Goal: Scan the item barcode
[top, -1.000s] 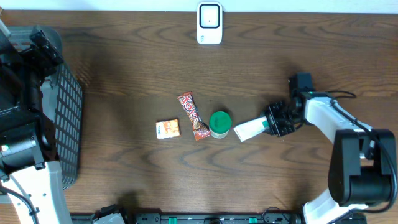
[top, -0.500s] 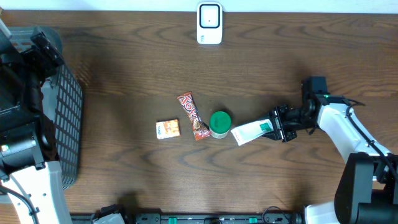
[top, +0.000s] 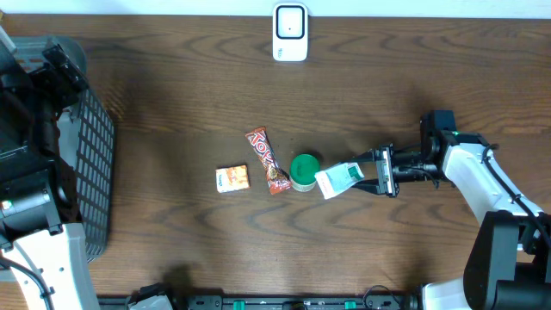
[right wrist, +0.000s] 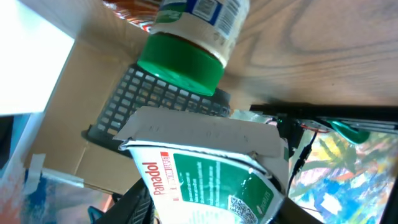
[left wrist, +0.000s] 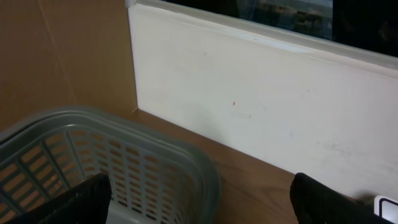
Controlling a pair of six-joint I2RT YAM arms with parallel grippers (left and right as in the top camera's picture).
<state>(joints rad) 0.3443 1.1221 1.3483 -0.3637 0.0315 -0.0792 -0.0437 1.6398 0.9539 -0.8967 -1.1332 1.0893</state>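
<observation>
**Box turned in the grip, far from the scanner**

Over the last second the right arm has drawn its wrist back toward 3 o'clock and rolled it. The Panadol box (top: 338,181), which lay long and flat in the overhead view, now looks short and up-ended. Its near end has come in just beside the green-lidded jar (top: 305,170), on the jar's 3 o'clock side. The right pincer (top: 368,175) has the box between its fingers and looks clamped on it. From these views I cannot tell whether the hold has slackened.

In the right wrist view the green-and-white face of the box, with a small printed code square (right wrist: 239,202), is toward the camera. My reading is that the arm is re-orienting the box so a code can be shown. The white scanner (top: 290,33) stands well apart at the table's (top: 430,69) 12 o'clock edge, so the carry and the scan itself are not yet done.

The left pincer (left wrist: 202,202) hangs with its fingers wide apart, holding nothing, above the basket (top: 95,164) at 9 o'clock.

- Basket: no item shows in the part that can be seen, though the left arm hides much of it.
- Jar: standing upright with its lid on, contents hidden.
- Snack bar (top: 268,160) and small orange packet (top: 232,178): both lie loose on the table, toward 9 o'clock from the jar.
</observation>
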